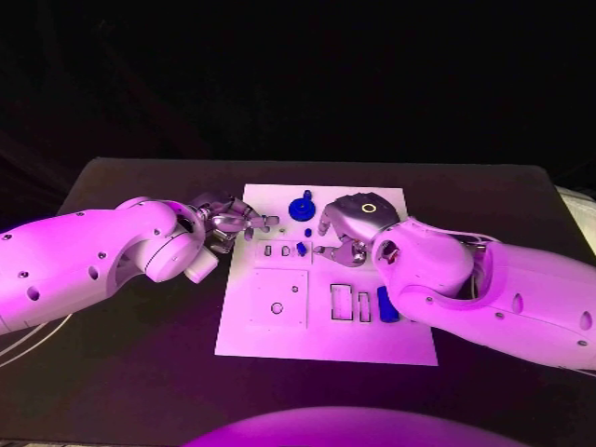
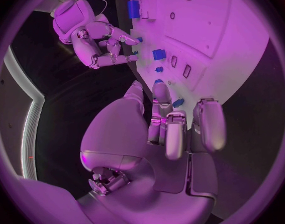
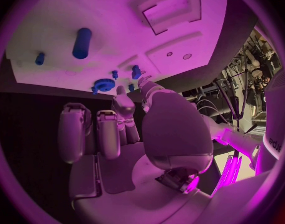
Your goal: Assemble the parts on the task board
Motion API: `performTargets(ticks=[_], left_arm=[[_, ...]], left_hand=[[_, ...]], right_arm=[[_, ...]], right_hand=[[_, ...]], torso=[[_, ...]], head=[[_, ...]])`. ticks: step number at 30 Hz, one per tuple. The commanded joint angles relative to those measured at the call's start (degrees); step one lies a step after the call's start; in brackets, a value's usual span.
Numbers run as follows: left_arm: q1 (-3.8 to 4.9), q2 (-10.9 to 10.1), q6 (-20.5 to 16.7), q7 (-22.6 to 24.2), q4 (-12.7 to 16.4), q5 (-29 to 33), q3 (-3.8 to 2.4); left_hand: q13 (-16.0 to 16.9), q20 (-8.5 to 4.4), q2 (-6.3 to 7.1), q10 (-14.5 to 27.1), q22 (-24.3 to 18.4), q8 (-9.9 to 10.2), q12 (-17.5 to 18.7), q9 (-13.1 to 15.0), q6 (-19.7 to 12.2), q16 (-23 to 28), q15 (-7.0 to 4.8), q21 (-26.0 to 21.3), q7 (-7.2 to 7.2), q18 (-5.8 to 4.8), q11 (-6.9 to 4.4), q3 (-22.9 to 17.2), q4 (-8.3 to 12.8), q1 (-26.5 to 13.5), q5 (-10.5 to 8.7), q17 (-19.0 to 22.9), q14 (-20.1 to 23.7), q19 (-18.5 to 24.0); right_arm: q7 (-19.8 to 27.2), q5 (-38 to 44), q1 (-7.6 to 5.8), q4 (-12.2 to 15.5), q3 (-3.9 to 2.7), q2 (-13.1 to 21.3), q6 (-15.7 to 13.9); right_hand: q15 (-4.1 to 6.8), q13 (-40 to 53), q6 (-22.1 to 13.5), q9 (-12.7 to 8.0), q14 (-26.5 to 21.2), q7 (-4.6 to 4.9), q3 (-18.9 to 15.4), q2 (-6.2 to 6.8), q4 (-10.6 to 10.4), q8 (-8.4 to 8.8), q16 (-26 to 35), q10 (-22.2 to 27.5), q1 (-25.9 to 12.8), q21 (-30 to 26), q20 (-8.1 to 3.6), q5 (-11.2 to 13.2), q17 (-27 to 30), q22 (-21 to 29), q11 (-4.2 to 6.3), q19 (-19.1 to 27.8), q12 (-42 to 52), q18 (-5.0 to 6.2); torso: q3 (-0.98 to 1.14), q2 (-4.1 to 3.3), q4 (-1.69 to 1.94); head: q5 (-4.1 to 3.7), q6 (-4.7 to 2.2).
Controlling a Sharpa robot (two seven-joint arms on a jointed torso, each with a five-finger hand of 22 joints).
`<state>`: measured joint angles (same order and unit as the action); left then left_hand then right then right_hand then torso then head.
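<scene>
Two hands (image 1: 231,222) (image 1: 345,228) flanking blue parts (image 1: 303,207)

Stock on the table, counted.
One table (image 1: 137,186); one board (image 1: 379,345); two hands, both mine, left (image 1: 228,223) and right (image 1: 345,228). From the head view I count five blue parts: one gear (image 1: 303,207), one long piece (image 1: 386,304) and three small pegs (image 1: 267,250). I cannot tell how many more lie under my fingers.
</scene>
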<state>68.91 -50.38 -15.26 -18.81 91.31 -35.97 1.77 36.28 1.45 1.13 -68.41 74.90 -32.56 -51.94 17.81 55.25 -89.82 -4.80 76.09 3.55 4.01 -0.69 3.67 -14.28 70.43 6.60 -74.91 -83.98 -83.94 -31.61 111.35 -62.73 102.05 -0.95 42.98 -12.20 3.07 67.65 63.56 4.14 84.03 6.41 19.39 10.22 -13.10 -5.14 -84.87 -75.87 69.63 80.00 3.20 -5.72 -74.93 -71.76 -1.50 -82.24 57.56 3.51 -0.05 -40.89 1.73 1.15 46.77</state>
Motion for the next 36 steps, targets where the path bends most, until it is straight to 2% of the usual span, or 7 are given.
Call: performTargets(ticks=[1,4,8,13,19,22,36], left_arm=[[0.13,0.07,4.67,-2.08,0.36,0.25,-0.05],[0.35,0.27,8.57,-5.41,0.44,-1.21,-0.06],[1.05,1.47,14.55,-11.04,-0.31,-4.5,-0.07],[2.19,3.48,18.22,-15.78,-2.08,-6.76,-0.07],[3.88,6.47,21.27,-19.13,-5.15,-7.51,-0.07],[4.45,8.41,22.49,-19.93,-6.98,-7.62,-0.06],[5.24,16.0,29.03,-23.58,-14.76,-9.18,0.13]], left_hand=[[0.39,0.42,0.09,-0.64,1.26,0.17,-0.45,-0.1,0.46,-0.18,0.48,0.24,-0.1,-0.37,-0.03,0.28,-0.77,-0.7,0.02,-15.09,-6.02,-0.7],[1.08,0.37,-0.13,-1.06,1.52,0.12,-1.07,-0.16,0.7,-0.18,0.4,0.46,-0.22,-0.42,-0.13,1.2,-1.77,-1.4,-0.16,-15.09,-6.02,-0.81],[2.19,0.25,-0.37,-1.66,1.6,0.01,-2.03,-0.26,1.04,-0.18,0.29,0.44,-0.38,-0.42,-0.26,3.45,-2.39,-3.66,-3.72,-15.09,-6.02,-0.83],[3.13,0.02,-0.42,-2.18,1.24,-0.25,-2.79,-0.19,1.47,-0.18,0.05,-0.01,-0.66,-0.32,-0.52,5.27,-2.5,-5.58,-3.91,-15.09,-6.02,-0.65],[2.44,-0.16,-0.18,-1.68,0.92,-0.12,-2.08,-0.23,1.35,-0.18,-0.06,-0.44,-0.73,-0.26,-0.59,7.07,-2.56,-7.95,-3.95,-15.09,-6.02,-0.43],[3.12,-0.2,-0.51,-2.05,1.38,-0.21,-2.57,-0.19,1.55,-0.18,-0.11,0.01,-0.81,-0.38,-0.66,7.23,-2.52,-8.17,-3.94,-15.09,-6.02,-0.62],[6.06,-0.48,-1.98,-3.88,3.25,-0.73,-4.84,0.05,2.44,-0.18,-0.43,1.87,-1.24,-0.84,-1.05,7.66,-2.32,-7.29,-3.93,-15.09,-6.02,-1.44]], right_arm=[[2.8,-2.96,-0.37,1.04,-0.26,1.33,-7.35],[5.07,-8.83,-1.13,1.94,-0.67,3.45,-10.72],[9.49,-24.13,-3.34,2.72,-1.03,6.89,-15.46],[11.11,-33.57,-5.76,3.0,-1.21,10.08,-18.39],[11.84,-38.45,-7.26,2.54,-1.26,12.41,-19.74],[12.19,-39.88,-7.56,2.36,-1.27,12.92,-19.97],[12.65,-42.48,-8.0,1.82,-1.27,13.22,-19.56]], right_hand=[[-0.48,-0.1,-0.62,-0.07,4.61,0.03,0.01,-0.07,0.49,0.39,0.25,0.38,0.9,-0.4,0.14,-0.47,-9.63,0.16,-0.09,0.23,-0.36,0.34],[-0.57,-0.19,-0.9,-0.1,4.59,0.16,0.14,-0.14,0.66,0.61,0.38,0.45,1.48,-0.49,0.23,-0.93,-9.52,0.26,-0.19,0.27,-0.5,0.36],[-0.72,-0.38,-1.24,-0.09,4.49,0.38,0.45,-0.64,0.64,0.9,0.84,0.66,2.23,-0.93,0.38,-2.48,-9.1,0.95,-0.38,0.56,-0.77,0.5],[-0.85,-0.57,-1.5,-0.05,4.29,0.59,0.45,-1.02,0.71,1.1,1.69,0.9,2.68,-1.74,0.51,-6.37,-8.31,2.2,-0.52,1.07,-1.04,0.76],[-0.86,-0.55,-1.47,-0.03,4.29,0.6,0.36,-1.01,0.64,1.09,1.74,0.88,2.59,-1.77,0.52,-6.57,-8.27,2.24,-0.54,1.08,-0.99,0.77],[-0.86,-0.55,-1.47,-0.03,4.29,0.6,0.35,-1.01,0.63,1.09,1.74,0.88,2.58,-1.77,0.52,-6.6,-8.27,2.25,-0.54,1.08,-0.99,0.77],[-0.87,-0.65,-1.43,-0.01,4.26,0.6,0.13,-0.91,0.53,1.07,1.91,0.94,2.42,-1.9,0.54,-6.89,-8.12,2.44,-0.55,1.15,-1.12,0.81]], torso=[[0.32,0.54,-0.37],[0.42,0.85,-0.52],[0.58,1.35,-0.7],[0.69,1.71,-1.04],[0.88,1.9,-1.4],[0.9,1.8,-1.36],[0.71,1.7,-1.24]], head=[[0.31,0.08],[0.48,0.07],[0.72,0.24],[0.84,0.33],[1.12,0.46],[1.12,0.43],[1.0,0.67]])
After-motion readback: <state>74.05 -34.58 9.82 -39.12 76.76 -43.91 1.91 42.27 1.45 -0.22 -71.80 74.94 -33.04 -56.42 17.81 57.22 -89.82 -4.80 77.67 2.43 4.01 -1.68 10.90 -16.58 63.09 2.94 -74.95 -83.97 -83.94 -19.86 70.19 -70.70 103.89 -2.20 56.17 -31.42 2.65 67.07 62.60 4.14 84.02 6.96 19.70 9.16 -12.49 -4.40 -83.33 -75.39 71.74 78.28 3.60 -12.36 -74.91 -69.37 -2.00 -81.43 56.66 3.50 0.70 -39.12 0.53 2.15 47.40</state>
